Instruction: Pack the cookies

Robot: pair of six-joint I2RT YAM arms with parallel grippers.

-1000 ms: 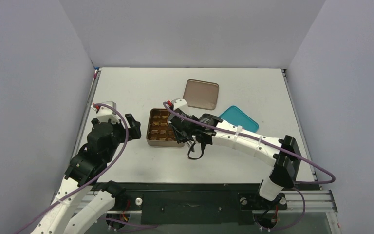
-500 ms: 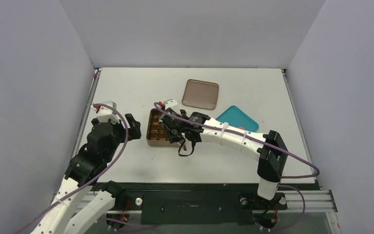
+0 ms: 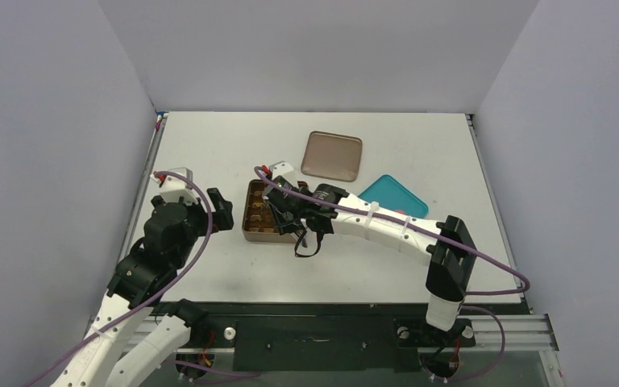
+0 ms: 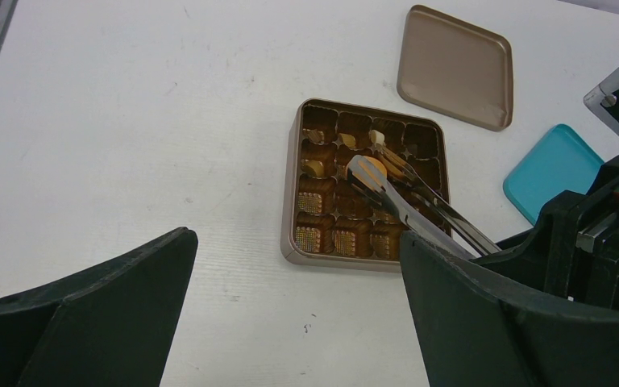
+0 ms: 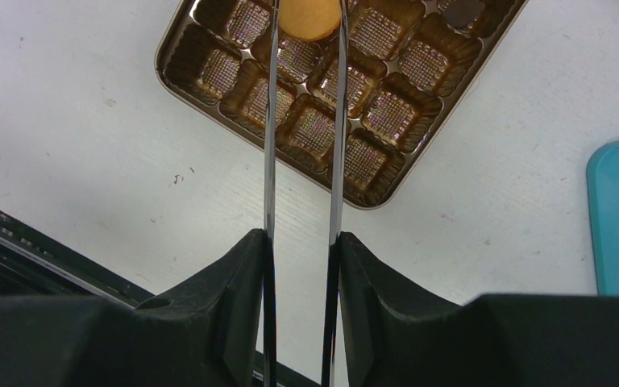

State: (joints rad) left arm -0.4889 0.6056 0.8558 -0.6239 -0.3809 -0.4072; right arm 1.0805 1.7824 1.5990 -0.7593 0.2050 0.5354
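Note:
A square brown gridded tin [image 4: 292,201] lies open on the white table. My right gripper [image 5: 302,242] is shut on a pair of metal tongs [image 5: 270,161]. The tongs' tips pinch an orange round cookie [image 5: 309,18] just over the tin's [image 5: 209,101] middle cells. That orange cookie [image 4: 373,167] and the tongs [image 4: 419,214] also show in the left wrist view. A cream-white piece [image 4: 376,135] and a dark piece [image 5: 461,10] sit in far cells. My left gripper [image 4: 294,242] hangs open left of the tin [image 3: 248,234], holding nothing. From above, the right gripper [image 3: 294,211] reaches over the tin's right side.
The tin's brown lid [image 3: 332,156] lies upside down behind the tin. A teal square plate [image 3: 395,196] sits to the right, partly under my right arm. The black rail of the arm bases runs along the near table edge.
The right arm swung left, carrying the tongs and the orange cookie from the tin's right edge to above its middle, then held still. The left arm has not moved.

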